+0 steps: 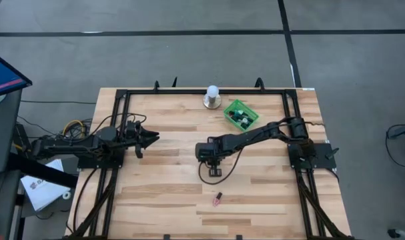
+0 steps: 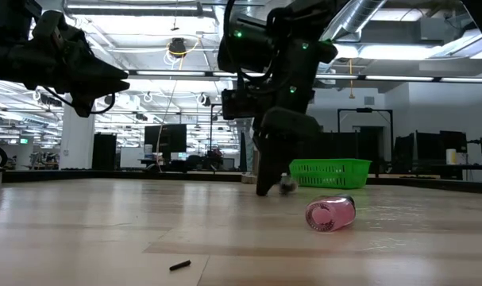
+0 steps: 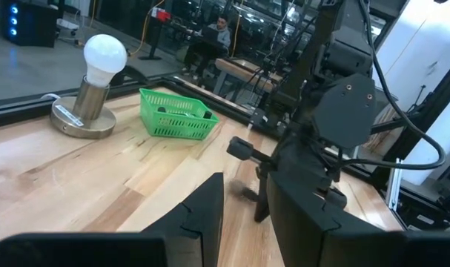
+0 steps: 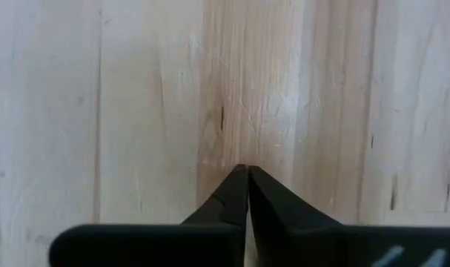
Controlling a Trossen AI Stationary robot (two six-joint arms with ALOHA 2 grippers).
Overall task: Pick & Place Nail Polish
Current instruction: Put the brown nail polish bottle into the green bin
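Several nail polish bottles [image 1: 239, 119] lying in green basket [image 1: 251, 116]; right gripper [image 4: 247, 172] clenched empty, pointing at table [image 1: 162, 193]; left gripper [image 1: 151, 138] unclear.

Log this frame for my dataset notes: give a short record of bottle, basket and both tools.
pink bottle: lying on its side, near table edge, untouched
green basket: far side of table, beside the lamp, bottles inside
right tool: shut, empty, tips down at mid-table
left tool: raised over the table's left side, waiting, holding nothing
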